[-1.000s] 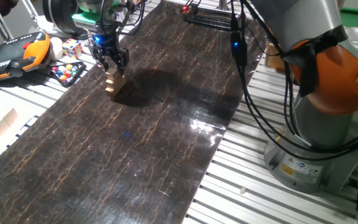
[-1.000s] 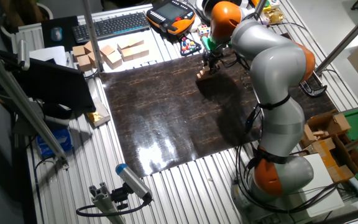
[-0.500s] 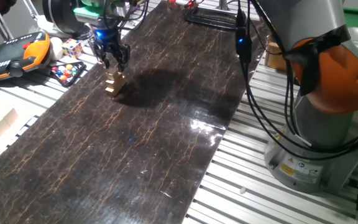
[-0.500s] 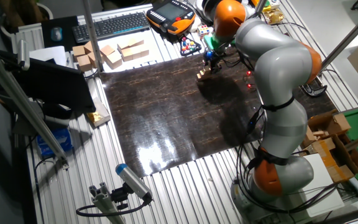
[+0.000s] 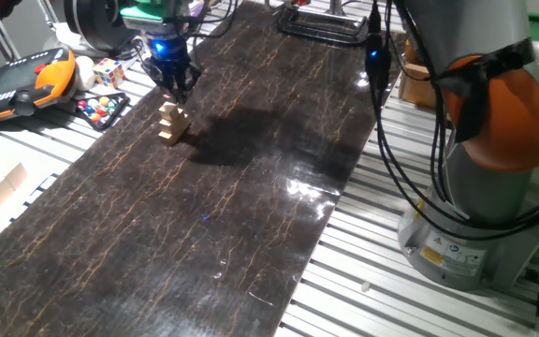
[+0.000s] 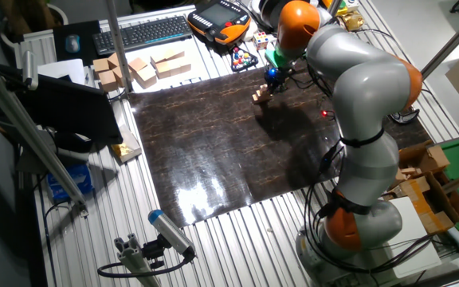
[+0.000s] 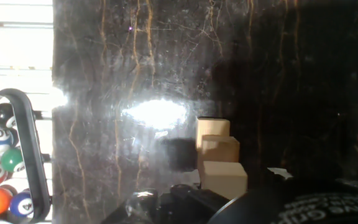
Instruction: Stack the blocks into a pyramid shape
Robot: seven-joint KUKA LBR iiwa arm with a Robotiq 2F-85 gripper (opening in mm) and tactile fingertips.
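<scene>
The blocks stand as a small stepped pyramid (image 5: 171, 124) of tan wooden cubes on the dark mat, near its far left edge. The pyramid also shows in the other fixed view (image 6: 262, 96) and in the hand view (image 7: 219, 152), where three stepped cubes are visible. My gripper (image 5: 176, 90) hangs just above the top cube, apart from it, with its fingers a little open and nothing in them. It also shows in the other fixed view (image 6: 272, 79). The hand's dark body fills the bottom edge of the hand view.
A rack of billiard balls (image 5: 101, 109) and a multicoloured puzzle cube (image 5: 109, 71) lie just left of the mat (image 5: 251, 197). An orange teach pendant (image 5: 21, 80) sits beyond them. Larger pale wooden blocks (image 6: 138, 68) lie off the mat. My own base (image 5: 494, 197) stands at the right.
The gripper has risen off the top of the pyramid and moved slightly back. The top cube stays in place on the stack.
</scene>
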